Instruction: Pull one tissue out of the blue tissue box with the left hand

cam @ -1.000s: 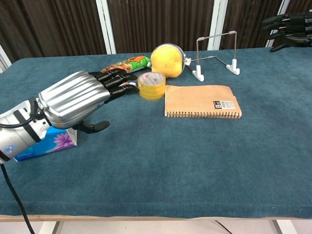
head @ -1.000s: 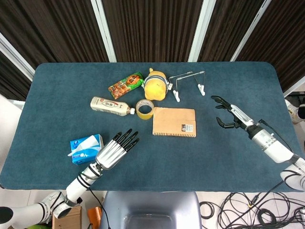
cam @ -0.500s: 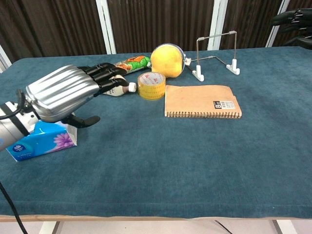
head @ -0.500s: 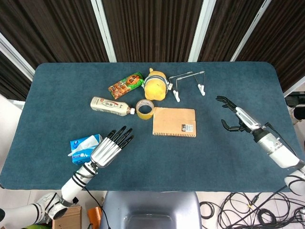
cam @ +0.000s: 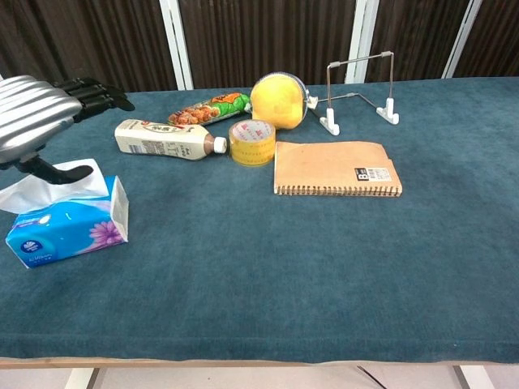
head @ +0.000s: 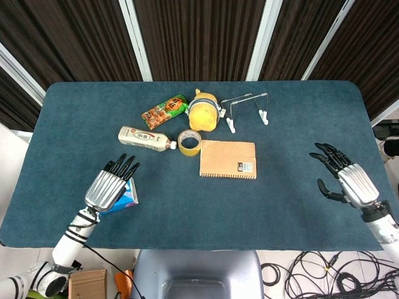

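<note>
The left hand [head: 111,185] has swung from beside the tissue box [cam: 69,228] to right above it, fingers spread wide and holding nothing (thumb [cam: 58,171] hanging just over the tissue [cam: 45,189] that sticks up). The reach isn't done yet; the hand is still moving left. The right hand [head: 346,180], empty and loosely spread, has pulled back, well away from the box.

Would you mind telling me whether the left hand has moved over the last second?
Yes. The left hand has shifted left, away from the notebook, and is now over the blue tissue box, fingers spread, holding nothing.
</note>
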